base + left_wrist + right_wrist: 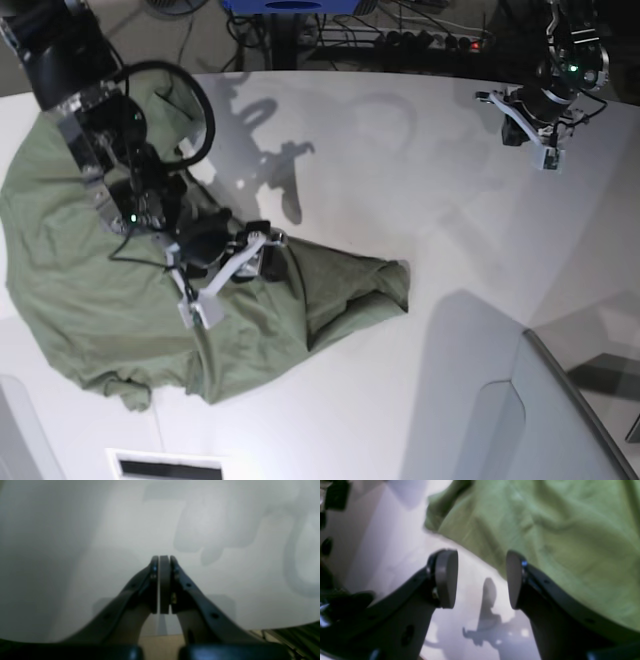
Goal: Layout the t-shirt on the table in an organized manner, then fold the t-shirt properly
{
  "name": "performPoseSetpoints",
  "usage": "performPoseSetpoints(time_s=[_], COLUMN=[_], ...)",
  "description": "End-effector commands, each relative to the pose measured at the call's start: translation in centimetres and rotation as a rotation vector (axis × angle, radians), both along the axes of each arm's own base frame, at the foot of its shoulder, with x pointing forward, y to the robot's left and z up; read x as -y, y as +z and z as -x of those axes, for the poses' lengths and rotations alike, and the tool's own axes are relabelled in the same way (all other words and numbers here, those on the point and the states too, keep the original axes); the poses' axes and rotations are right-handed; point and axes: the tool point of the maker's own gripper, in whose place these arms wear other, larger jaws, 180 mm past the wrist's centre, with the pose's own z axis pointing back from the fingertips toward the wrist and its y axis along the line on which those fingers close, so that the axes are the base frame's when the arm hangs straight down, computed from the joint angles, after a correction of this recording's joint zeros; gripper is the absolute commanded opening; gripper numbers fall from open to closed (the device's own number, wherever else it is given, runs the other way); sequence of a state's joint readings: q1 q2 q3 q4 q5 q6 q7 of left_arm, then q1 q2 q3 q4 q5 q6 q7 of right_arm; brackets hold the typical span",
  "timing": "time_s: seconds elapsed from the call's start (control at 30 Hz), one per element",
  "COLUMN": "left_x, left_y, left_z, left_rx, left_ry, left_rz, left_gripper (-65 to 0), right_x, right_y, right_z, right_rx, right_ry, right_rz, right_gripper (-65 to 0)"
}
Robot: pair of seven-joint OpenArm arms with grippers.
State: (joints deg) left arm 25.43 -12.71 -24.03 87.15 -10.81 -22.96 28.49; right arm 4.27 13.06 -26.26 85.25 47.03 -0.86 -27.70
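Observation:
The olive-green t-shirt (90, 290) lies rumpled on the left of the white table (400, 180), with one folded part reaching out to the centre (360, 285). My right gripper (232, 268) hovers over the shirt's upper edge. In the right wrist view it (480, 580) is open with nothing between its pads; the t-shirt (557, 530) fills the upper right and bare table (395, 542) shows to the left. My left gripper (548, 150) hangs over the table's far right, away from the shirt. In the left wrist view it (164, 560) is shut and empty above the table (100, 542).
A grey translucent panel (545, 400) stands at the lower right corner. Cables and a power strip (430, 38) lie beyond the table's far edge. A white slotted part (165, 465) sits at the front edge, below the shirt.

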Motion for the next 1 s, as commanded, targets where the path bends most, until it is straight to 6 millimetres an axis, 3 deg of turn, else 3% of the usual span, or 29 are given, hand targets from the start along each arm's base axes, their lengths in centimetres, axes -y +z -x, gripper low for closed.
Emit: performPoseSetpoints(time_s=[0.0, 0.13, 0.17, 0.33, 0.6, 0.97], left_x=[-0.5, -0.2, -0.2, -0.4, 0.2, 0.3], left_y=[1.1, 1.1, 1.1, 0.9, 2.5, 2.4], left_z=[-0.8, -0.9, -0.9, -0.3, -0.6, -0.3], left_rx=[0.041, 0.046, 0.046, 0.033, 0.119, 0.116], left_ry=[-0.004, 0.001, 0.001, -0.003, -0.024, -0.023], left_rz=[-0.012, -0.002, -0.002, -0.009, -0.009, -0.006], left_gripper=[-65.0, -65.0, -65.0, -65.0, -65.0, -65.0], right_x=[-0.4, -0.5, -0.5, -0.7, -0.8, -0.8], right_y=[1.1, 0.6, 0.6, 0.9, 0.7, 0.7], right_z=[-0.4, 0.2, 0.2, 0.1, 0.3, 0.3], right_rx=[0.039, 0.027, 0.027, 0.036, 0.027, 0.023], right_ry=[-0.003, -0.005, -0.005, -0.003, -0.004, -0.006], right_rz=[-0.029, -0.031, -0.031, -0.037, -0.040, -0.043], right_gripper=[-38.7, -61.8, -65.0, -64.4, -64.4, -64.4])
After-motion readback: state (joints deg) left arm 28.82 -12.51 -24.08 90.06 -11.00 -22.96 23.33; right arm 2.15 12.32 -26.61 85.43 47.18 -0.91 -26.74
